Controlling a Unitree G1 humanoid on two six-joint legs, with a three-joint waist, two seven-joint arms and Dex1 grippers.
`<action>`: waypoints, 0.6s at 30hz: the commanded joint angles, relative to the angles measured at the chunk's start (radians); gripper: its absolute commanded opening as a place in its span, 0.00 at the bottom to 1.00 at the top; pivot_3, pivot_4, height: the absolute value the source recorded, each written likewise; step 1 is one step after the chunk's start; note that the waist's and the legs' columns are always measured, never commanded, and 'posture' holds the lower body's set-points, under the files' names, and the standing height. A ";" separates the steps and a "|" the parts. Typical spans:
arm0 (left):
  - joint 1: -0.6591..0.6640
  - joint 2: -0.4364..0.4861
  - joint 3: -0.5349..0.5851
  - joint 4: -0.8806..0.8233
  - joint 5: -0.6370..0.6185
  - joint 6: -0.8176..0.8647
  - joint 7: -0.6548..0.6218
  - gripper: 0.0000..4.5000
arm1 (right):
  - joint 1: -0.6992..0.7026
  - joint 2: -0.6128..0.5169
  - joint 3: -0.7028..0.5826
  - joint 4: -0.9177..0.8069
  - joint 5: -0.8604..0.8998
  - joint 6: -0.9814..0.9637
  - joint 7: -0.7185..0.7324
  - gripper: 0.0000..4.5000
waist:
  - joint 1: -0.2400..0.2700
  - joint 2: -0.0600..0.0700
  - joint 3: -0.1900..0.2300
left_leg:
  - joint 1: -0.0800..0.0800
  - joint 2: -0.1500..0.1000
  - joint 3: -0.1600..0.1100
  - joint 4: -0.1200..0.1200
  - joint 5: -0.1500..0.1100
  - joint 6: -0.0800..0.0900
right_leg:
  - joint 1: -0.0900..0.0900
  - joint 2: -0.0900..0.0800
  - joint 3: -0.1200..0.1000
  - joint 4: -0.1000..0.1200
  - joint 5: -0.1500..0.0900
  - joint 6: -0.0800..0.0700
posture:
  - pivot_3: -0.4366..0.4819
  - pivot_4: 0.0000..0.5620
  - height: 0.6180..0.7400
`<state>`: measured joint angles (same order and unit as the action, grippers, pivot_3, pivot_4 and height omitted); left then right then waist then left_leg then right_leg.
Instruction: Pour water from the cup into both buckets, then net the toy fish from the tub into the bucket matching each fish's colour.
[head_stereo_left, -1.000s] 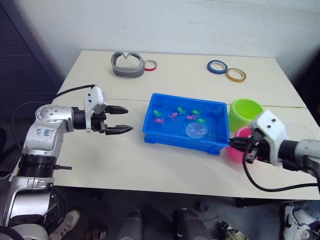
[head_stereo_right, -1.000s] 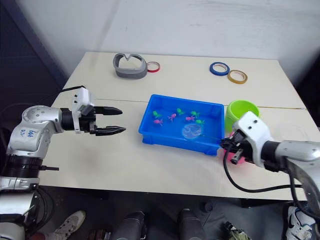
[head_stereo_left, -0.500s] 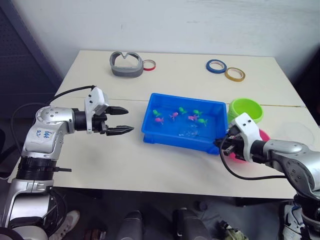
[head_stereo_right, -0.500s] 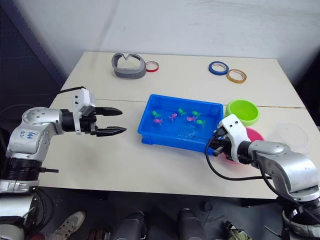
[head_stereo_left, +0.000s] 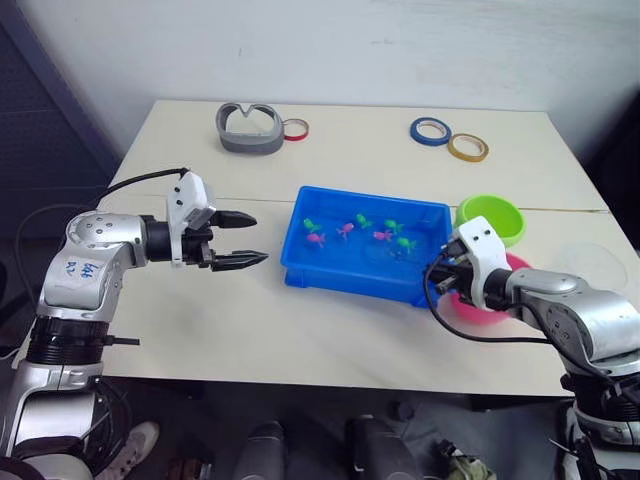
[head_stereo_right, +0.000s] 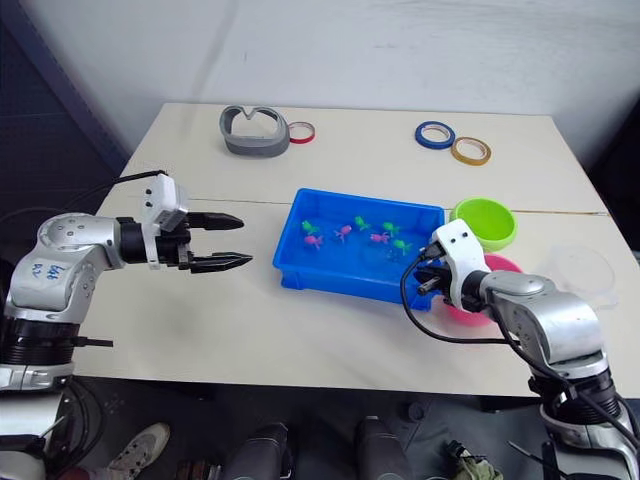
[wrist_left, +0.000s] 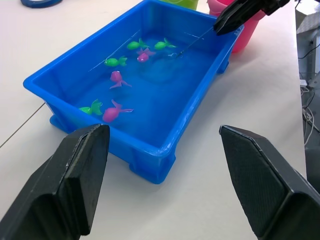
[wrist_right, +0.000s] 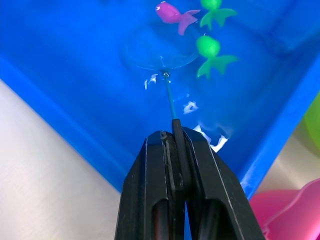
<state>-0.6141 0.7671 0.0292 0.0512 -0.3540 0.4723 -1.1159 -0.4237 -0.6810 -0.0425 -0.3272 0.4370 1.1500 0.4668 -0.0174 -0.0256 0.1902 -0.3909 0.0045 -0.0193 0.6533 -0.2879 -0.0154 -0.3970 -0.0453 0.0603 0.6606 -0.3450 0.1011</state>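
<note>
Right end effector (wrist_right: 172, 137) grips net (wrist_right: 161, 59) inside tub (head_stereo_left: 330, 275).

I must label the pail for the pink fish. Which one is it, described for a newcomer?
Start at the blue tub mid-table. Two pails stand at its right end; take the bright pink bucket nearer the table's front edge, not the lime green bucket behind it.

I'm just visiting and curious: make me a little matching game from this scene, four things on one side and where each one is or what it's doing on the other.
Things:
1. left tool
2. right tool
3. green bucket
4. grey band

Descriptions:
A. shut on the net handle
B. at the table's far edge, beside a red tape ring
C. open, over bare table beside the tub
D. just beyond the pink bucket

Pairs: 1-C, 2-A, 3-D, 4-B
</note>
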 joint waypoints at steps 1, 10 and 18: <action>0.007 0.023 0.036 -0.039 -0.023 0.007 0.002 0.85 | -0.023 0.012 0.001 -0.001 -0.016 -0.034 -0.006 0.00 | -0.006 0.000 0.000 | 0.000 0.000 0.000 -0.001 0.000 0.000 | 0.000 0.000 0.000 0.000 0.000 0.000 | 0.48 0.27 1.00; 0.012 0.023 0.042 -0.041 -0.028 0.006 -0.001 0.85 | -0.036 0.023 -0.016 -0.044 0.007 -0.039 0.022 0.00 | -0.011 0.000 0.000 | 0.000 0.000 0.000 -0.002 0.000 0.000 | -0.001 0.000 0.000 0.000 0.000 0.000 | 0.48 0.27 1.00; -0.003 0.017 0.046 -0.015 -0.033 -0.021 -0.007 0.85 | -0.017 -0.004 -0.054 -0.130 0.056 -0.008 0.056 0.00 | -0.011 0.000 0.000 | 0.000 0.000 0.000 -0.003 0.000 0.000 | -0.001 0.000 0.000 0.000 0.000 0.000 | 0.48 0.27 1.00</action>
<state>-0.6044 0.7696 0.0385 0.0484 -0.3669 0.4702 -1.1170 -0.4430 -0.6669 -0.0527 -0.4031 0.4667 1.1382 0.5100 -0.0284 -0.0256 0.1902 -0.3909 0.0045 -0.0192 0.6507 -0.2878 -0.0156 -0.3982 -0.0453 0.0602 0.6601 -0.3450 0.1011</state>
